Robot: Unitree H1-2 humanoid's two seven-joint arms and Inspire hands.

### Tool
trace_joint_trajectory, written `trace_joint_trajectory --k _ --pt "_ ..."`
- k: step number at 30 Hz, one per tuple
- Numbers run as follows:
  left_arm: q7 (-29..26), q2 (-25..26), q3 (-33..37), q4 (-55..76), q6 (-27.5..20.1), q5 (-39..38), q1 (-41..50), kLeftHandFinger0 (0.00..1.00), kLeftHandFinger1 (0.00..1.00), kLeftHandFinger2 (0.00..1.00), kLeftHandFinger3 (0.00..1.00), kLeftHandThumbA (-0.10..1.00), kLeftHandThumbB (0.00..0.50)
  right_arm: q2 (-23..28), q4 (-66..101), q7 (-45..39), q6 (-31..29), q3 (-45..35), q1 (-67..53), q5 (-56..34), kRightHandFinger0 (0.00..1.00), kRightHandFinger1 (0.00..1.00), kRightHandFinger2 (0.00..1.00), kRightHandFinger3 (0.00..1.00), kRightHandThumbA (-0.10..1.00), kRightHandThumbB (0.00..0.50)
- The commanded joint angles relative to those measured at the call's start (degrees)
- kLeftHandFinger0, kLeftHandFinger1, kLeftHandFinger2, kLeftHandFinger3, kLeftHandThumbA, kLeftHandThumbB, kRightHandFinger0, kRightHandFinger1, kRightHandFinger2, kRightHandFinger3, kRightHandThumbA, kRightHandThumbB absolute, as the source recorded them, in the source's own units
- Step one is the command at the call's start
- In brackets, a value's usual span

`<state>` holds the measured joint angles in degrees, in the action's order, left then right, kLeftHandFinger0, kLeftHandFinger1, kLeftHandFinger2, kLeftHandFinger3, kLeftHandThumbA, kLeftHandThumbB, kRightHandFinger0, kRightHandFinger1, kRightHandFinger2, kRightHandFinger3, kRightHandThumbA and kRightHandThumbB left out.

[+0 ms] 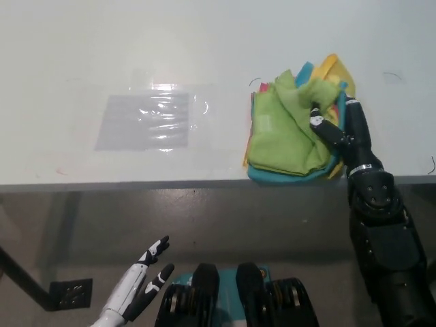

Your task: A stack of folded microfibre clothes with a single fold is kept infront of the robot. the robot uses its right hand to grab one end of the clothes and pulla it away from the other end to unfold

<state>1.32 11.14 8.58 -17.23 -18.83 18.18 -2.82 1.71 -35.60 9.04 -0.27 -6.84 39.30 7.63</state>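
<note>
Black right hand (338, 128) pinching bunched green cloth (289, 129) atop the microfibre stack (293, 172); white left hand (139, 286) spread, held still in front of the table (204, 68).

White bench (122, 54) here, kinda glossy, front edge running straight across. A pile of microfibre cloths (289, 133) sits right at that edge, green on top with teal, yellow and a bit of pink poking out, directly under the black right hand (337, 126). Well off to that hand's left lies a flat clear plastic sheet (146, 121).
</note>
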Motion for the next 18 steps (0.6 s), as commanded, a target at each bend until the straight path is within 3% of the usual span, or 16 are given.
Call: trace_joint_trajectory --k 1,7,10,13,14,15,16,17,18 --pt "-0.67 0.66 -0.42 0.91 -1.17 -0.05 -0.62 1.00 1.00 1.00 1.00 1.00 0.500 -0.26 -0.47 20.15 -7.20 -3.58 2.34 5.70 0.00 0.17 0.58 0.62 -0.10 0.174" --pt "-0.89 0.98 -0.84 1.27 -1.54 -0.37 0.31 1.00 1.00 1.00 1.00 1.00 0.500 -1.89 -3.28 23.07 -12.44 -8.32 3.05 0.31 0.00 0.11 0.49 0.55 -0.10 0.179" --pt "-0.91 1.09 -1.05 1.63 -1.38 -0.54 0.98 1.00 1.00 1.00 1.00 1.00 0.500 -4.17 -4.41 23.93 -15.78 -12.26 3.45 -4.44 0.00 0.14 0.53 0.64 -0.10 0.167" --pt "-1.16 1.05 -1.34 1.82 -1.33 -0.63 1.53 1.00 1.00 1.00 1.00 1.00 0.500 -6.03 -6.52 21.57 -19.85 -16.15 4.08 -10.25 0.00 0.16 0.57 0.69 -0.09 0.114" --pt "-1.29 1.04 -1.41 1.72 -1.53 -0.64 1.63 1.00 1.00 1.00 1.00 1.00 0.500 -7.06 -6.79 19.71 -20.94 -18.63 4.46 -14.40 0.03 0.23 0.64 0.81 0.01 0.106" --pt "-1.36 1.03 -1.47 1.69 -1.71 -0.67 1.71 1.00 1.00 1.00 1.00 1.00 0.500 -7.78 -6.87 18.10 -21.26 -20.50 4.74 -17.48 0.05 0.28 0.68 0.82 0.13 0.108" --pt "-1.57 0.98 -1.55 1.57 -2.00 -0.65 1.84 1.00 1.00 1.00 1.00 1.00 0.500 -8.07 -7.84 18.09 -21.78 -21.31 5.01 -17.80 0.33 0.61 1.00 1.00 0.30 0.095" --pt "-1.51 0.97 -1.59 1.55 -2.02 -0.81 1.93 1.00 1.00 1.00 1.00 1.00 0.500 -8.25 -8.32 17.27 -21.40 -22.05 5.13 -18.75 0.49 0.82 1.00 1.00 0.38 0.107" --pt "-1.55 0.98 -1.66 1.48 -2.12 -0.86 2.10 1.00 1.00 1.00 1.00 1.00 0.500 -8.61 -9.13 14.62 -20.91 -23.65 5.34 -21.67 0.62 0.96 1.00 1.00 0.48 0.078"
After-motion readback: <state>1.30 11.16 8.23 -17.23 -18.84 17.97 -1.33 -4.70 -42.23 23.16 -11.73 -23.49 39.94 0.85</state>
